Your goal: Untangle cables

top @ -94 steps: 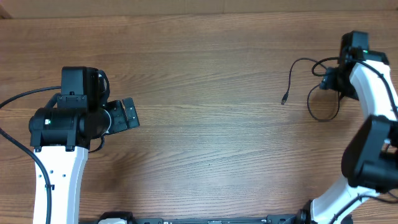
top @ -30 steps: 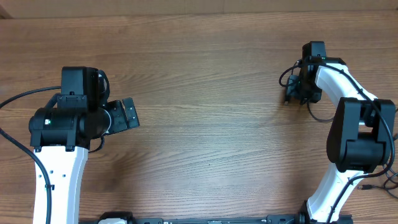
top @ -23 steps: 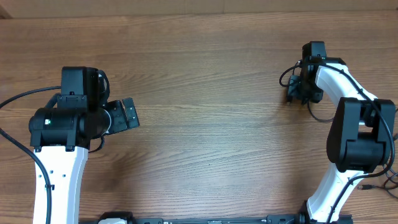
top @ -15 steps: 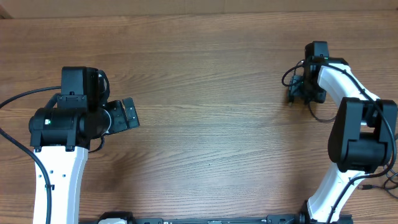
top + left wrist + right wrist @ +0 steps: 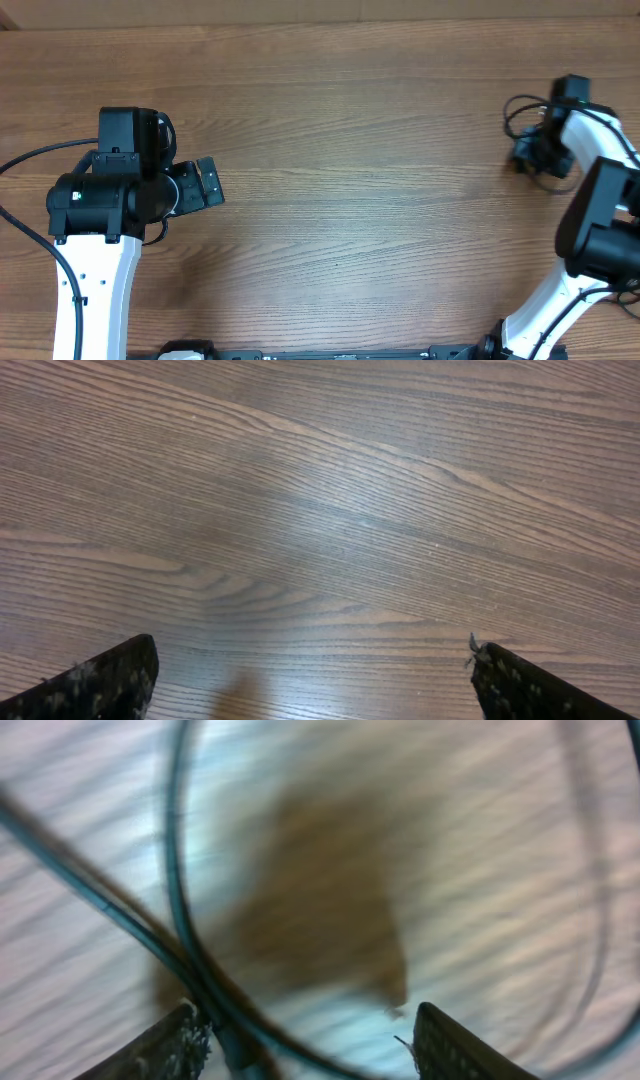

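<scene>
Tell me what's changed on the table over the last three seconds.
The right arm's fingers swung left over the thin black cable, then pulled back to the right. The cable's long tail, once stretched out leftward, now sits bunched beside them. They look open, so a firm hold is unclear. The left arm's fingers stayed open and unmoved.

The left arm [image 5: 95, 270] stood at the near left, its wrist turned toward the right and the left gripper [image 5: 208, 183] spread wide, fingers well apart. The right arm [image 5: 603, 205] reached along the right edge toward the far side, its right gripper [image 5: 524, 156] pointing down, fingers parted.
</scene>
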Controlling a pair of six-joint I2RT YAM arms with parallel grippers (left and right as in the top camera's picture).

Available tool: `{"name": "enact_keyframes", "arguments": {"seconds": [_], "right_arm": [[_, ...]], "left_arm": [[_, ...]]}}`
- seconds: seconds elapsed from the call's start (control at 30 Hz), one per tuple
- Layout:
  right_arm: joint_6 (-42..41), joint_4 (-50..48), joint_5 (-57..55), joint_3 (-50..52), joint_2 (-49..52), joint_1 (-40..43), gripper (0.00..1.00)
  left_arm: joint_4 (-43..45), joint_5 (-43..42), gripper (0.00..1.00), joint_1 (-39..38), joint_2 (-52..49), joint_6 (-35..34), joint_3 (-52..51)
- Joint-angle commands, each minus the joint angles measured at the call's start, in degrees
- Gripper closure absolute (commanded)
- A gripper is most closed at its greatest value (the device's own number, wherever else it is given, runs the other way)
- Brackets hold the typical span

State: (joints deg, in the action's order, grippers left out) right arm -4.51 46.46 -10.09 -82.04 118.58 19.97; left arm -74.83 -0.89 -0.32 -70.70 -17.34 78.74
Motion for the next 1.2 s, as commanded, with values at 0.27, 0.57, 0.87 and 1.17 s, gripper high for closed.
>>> {"name": "enact_keyframes", "arguments": {"seconds": [0.27,0.57,0.87,1.17], "right_arm": [[-3.19,-0.5,6.47,0.37,0.48,16.76,0.44],[-4.46,2.05,10.88,-0.94,0.48,19.87,0.46],[-6.71,18.8,12.35,-16.06,-3.02,19.8,0.0],[-4.83,25.05,15.56,-23.5,-15.56,17.05,0.0]], "left_arm": [[0.07,-0.17,0.0,0.28,-0.17,1.07,0.15],[0.07,-0.17,0.0,0.28,-0.17,1.07,0.15],[0.07,-0.17,0.0,0.28,-0.17,1.07,0.15],[0.09,-0.17,0.0,0.28,-0.17,1.07,0.15]]}}
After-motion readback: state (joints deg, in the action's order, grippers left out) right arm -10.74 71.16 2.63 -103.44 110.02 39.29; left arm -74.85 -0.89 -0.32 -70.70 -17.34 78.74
